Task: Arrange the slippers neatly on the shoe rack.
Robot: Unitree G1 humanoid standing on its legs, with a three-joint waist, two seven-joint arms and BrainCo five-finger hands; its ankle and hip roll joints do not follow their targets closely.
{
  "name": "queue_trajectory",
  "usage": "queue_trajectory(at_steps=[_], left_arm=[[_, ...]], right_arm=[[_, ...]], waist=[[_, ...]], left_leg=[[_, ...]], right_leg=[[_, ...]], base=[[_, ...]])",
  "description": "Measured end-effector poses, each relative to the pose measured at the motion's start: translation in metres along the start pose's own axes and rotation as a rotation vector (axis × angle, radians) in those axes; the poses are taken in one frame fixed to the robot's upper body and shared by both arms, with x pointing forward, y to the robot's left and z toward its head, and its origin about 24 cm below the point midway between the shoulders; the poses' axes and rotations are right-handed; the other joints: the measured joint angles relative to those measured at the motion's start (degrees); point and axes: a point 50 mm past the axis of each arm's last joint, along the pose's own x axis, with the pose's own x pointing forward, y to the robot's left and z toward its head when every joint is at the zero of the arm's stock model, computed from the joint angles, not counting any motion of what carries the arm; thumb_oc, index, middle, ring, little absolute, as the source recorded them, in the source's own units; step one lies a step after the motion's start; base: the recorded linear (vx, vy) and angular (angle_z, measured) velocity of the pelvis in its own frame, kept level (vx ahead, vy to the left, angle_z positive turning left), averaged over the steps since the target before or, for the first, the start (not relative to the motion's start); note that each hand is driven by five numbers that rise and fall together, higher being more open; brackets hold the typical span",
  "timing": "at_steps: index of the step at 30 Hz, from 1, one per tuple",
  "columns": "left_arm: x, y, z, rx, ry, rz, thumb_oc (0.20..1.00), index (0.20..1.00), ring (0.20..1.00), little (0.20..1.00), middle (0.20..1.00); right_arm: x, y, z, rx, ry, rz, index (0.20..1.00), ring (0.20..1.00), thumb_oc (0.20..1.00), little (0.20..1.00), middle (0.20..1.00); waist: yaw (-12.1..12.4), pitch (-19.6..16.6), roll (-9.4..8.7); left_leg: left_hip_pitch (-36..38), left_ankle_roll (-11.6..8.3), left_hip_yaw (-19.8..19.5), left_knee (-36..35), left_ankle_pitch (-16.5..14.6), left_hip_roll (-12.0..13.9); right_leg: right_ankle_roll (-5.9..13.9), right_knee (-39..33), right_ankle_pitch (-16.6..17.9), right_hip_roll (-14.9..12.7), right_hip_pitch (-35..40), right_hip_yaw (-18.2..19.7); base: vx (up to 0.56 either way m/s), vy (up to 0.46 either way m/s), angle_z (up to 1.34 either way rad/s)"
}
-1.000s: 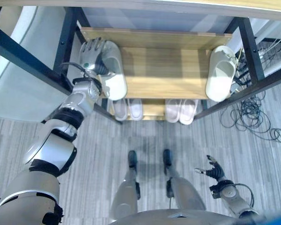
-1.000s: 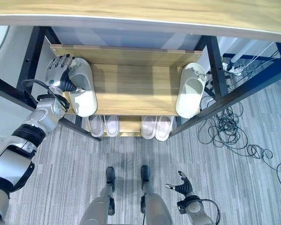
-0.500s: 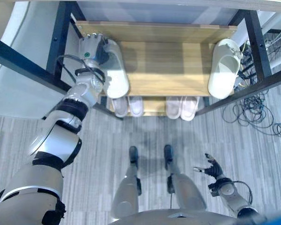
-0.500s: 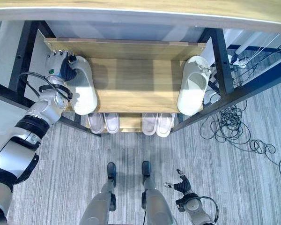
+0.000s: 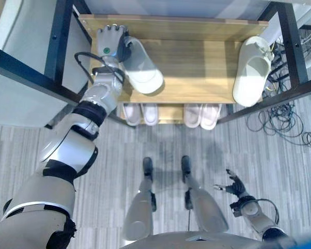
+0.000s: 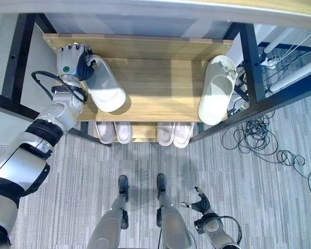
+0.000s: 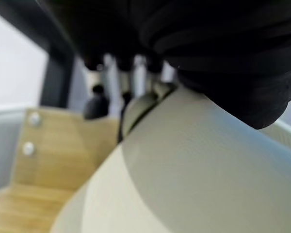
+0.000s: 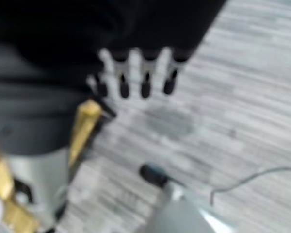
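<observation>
On the shoe rack's wooden middle shelf [image 5: 197, 67], a pale grey-white slipper [image 5: 141, 70] lies at the left, skewed so its near end points toward the shelf's middle. My left hand [image 5: 113, 44] grips its far end, with the fingers [image 7: 138, 73] hooked over the slipper [image 7: 194, 170]. A matching slipper [image 5: 251, 70] lies lengthwise at the shelf's right edge, its near end overhanging the front. My right hand [image 5: 233, 187] hangs low beside my right leg, its fingers [image 8: 145, 73] spread and holding nothing.
Two pairs of white slippers [image 5: 140, 114] [image 5: 202, 115] sit on the lower shelf. Black frame posts [image 5: 287, 41] flank the rack, and a wooden top board runs above it. A tangle of cables [image 5: 285, 124] lies on the grey floor to the right.
The left slipper has swung in my left hand from lengthwise to diagonal, its near end now toward the shelf's middle. The view has shifted a little. The right hand has hardly moved.
</observation>
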Motion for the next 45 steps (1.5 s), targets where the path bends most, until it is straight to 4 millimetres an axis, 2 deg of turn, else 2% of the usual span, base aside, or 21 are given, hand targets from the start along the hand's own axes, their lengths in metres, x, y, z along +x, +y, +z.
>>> queue_trajectory(at_steps=[2,3,7,11,15,20,25,34,40,45], left_arm=[[0.004,0.01,0.015,-0.047,-0.064,0.043,0.2,0.2,0.2,0.2,0.2],[0.004,0.012,0.031,-0.094,-0.111,0.063,0.2,0.2,0.2,0.2,0.2],[0.001,0.014,0.057,-0.154,-0.205,0.081,0.2,0.2,0.2,0.2,0.2],[-0.001,0.016,0.067,-0.163,-0.248,0.104,0.2,0.2,0.2,0.2,0.2],[-0.003,0.017,0.083,-0.193,-0.292,0.117,0.2,0.2,0.2,0.2,0.2],[-0.001,0.021,0.093,-0.092,-0.374,0.136,0.2,0.2,0.2,0.2,0.2],[0.007,0.027,0.097,-0.029,-0.403,0.157,0.2,0.2,0.2,0.2,0.2],[0.01,0.034,0.119,-0.049,-0.453,0.181,0.2,0.2,0.2,0.2,0.2],[0.018,0.054,0.144,-0.103,-0.492,0.257,0.2,0.2,0.2,0.2,0.2],[0.019,0.054,0.154,-0.121,-0.486,0.27,0.2,0.2,0.2,0.2,0.2]], right_arm=[[0.001,-0.001,0.002,0.001,-0.007,-0.01,1.0,1.0,1.0,1.0,1.0],[0.001,0.0,0.003,0.002,-0.012,-0.009,1.0,1.0,1.0,1.0,1.0],[0.002,-0.001,0.005,0.003,-0.021,-0.015,1.0,1.0,1.0,1.0,1.0],[0.002,-0.004,0.006,0.0,-0.031,-0.026,1.0,1.0,1.0,1.0,1.0],[0.002,-0.015,0.005,-0.025,-0.031,-0.048,1.0,1.0,1.0,1.0,1.0],[0.003,-0.019,0.007,-0.035,-0.048,-0.071,1.0,1.0,1.0,1.0,1.0],[0.008,-0.021,0.02,-0.036,-0.091,-0.082,1.0,1.0,1.0,1.0,1.0],[0.008,-0.018,0.023,-0.045,-0.114,-0.067,1.0,1.0,1.0,1.0,1.0],[0.008,-0.014,0.024,-0.052,-0.12,-0.052,1.0,1.0,1.0,1.0,1.0],[0.011,-0.016,0.032,-0.055,-0.139,-0.055,1.0,1.0,1.0,1.0,1.0]], waist=[[0.17,0.37,0.3],[-0.05,0.68,0.79],[-0.56,0.81,1.01],[-1.38,1.31,1.9],[-1.76,1.91,3.02],[-1.8,1.89,3.1],[-2.07,1.9,3.15],[-2.91,1.89,3.14],[-3.68,1.86,3.12],[-4.6,1.78,3.11]], left_leg=[[-0.4,0.0,0.25,0.0,0.0,-0.15],[-0.39,0.01,0.33,0.0,0.0,-0.3],[-0.39,0.02,1.18,-0.01,0.0,-0.23],[-0.4,0.02,1.38,-0.02,-0.01,0.0],[-0.49,0.01,1.52,-0.03,-0.01,0.01],[-1.86,0.0,1.63,-0.02,0.01,-0.1],[-2.51,0.22,1.87,-0.01,0.26,-0.24],[-2.74,0.21,2.01,-0.02,0.25,-0.24],[-4.12,0.32,2.88,-0.01,0.32,-0.41],[-4.12,0.33,2.89,-0.01,0.32,-0.46]], right_leg=[[0.36,0.07,-0.18,-0.18,-0.33,0.21],[0.48,0.17,-0.05,-0.31,-0.35,0.29],[0.18,0.26,0.37,-0.22,-0.98,1.43],[0.22,0.26,0.51,0.0,-1.26,1.7],[0.35,0.1,0.44,0.02,-1.49,1.79],[0.36,0.08,0.61,-0.03,-2.98,2.3],[0.18,0.28,1.35,-0.12,-3.76,2.45],[0.46,0.28,1.17,-0.12,-4.12,2.56],[0.29,0.32,1.88,-0.07,-5.89,3.43],[0.32,0.32,1.94,-0.06,-5.91,3.49]], base=[[0.02,0.001,-0.02],[0.03,0.005,-0.05],[0.03,-0.007,-0.15],[0.02,-0.009,-0.09],[0.01,-0.008,-0.02],[0.0,0.0,-0.01],[0.01,-0.006,-0.03],[0.0,0.0,0.0],[0.01,0.001,-0.07],[0.0,0.0,0.0]])
